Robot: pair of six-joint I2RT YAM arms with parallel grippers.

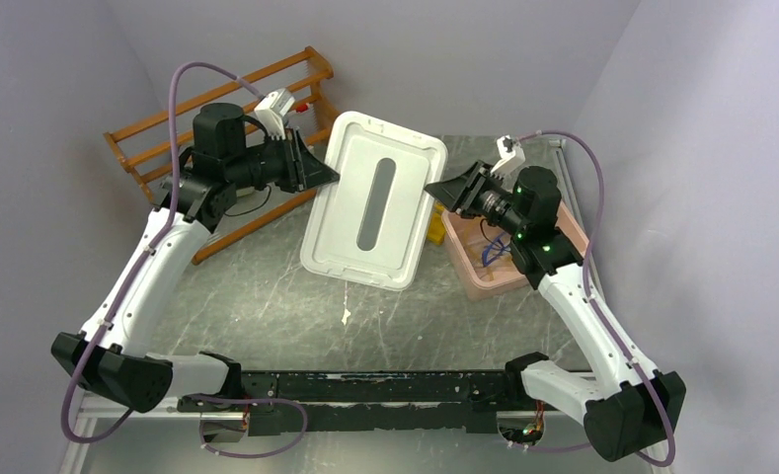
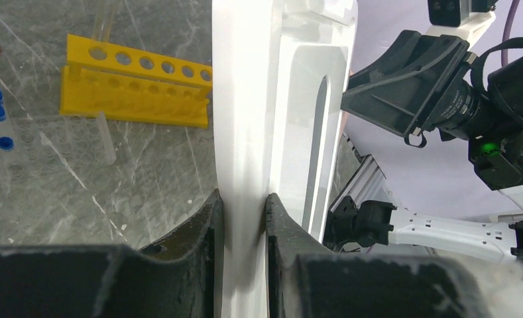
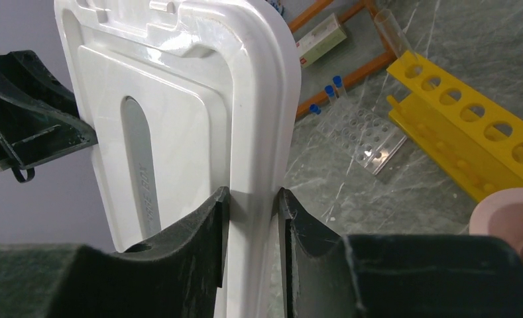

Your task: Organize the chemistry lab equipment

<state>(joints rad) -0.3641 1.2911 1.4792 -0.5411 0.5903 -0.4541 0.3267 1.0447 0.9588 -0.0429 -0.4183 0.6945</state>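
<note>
Presently a white rectangular plastic lid (image 1: pixel 375 197), moulded with a long recessed slot down its middle, is held clear of the grey marbled table (image 1: pixel 267 296) by both arms at once. The left gripper (image 2: pixel 244 199) is clamped on the lid's left rim, its dark fingers pressed against both faces of the edge. The right gripper (image 3: pixel 253 195) is seen astride the right rim in the same way, with the rim filling the space between the jaws, so it is judged to be gripping as well.

The lid hangs over the middle of the table. An orange-brown wooden rack (image 1: pixel 168 128) lies at the far left and a pink plastic bin (image 1: pixel 469 272) at the right. A blue cord loop (image 1: pixel 494 252) can be made out inside the bin.

A yellow plastic test-tube rack (image 3: pixel 470 139) stands on the table just beside the bin. A clear plastic tube rack (image 3: pixel 368 129) holding blue-capped tubes lies near it, roughly under the lid.

The step in hand is judged to be the handing over of the lid from the left gripper to the right. Whether it is meant for the bin or for a spot out of the way cannot be told.

For the next move, the left gripper would need to be opened to let go of the rim while the right keeps hold of the lid. The lid should be kept level and lowered clear of the yellow rack. The right jaws should be parted only once the lid is supported.
</note>
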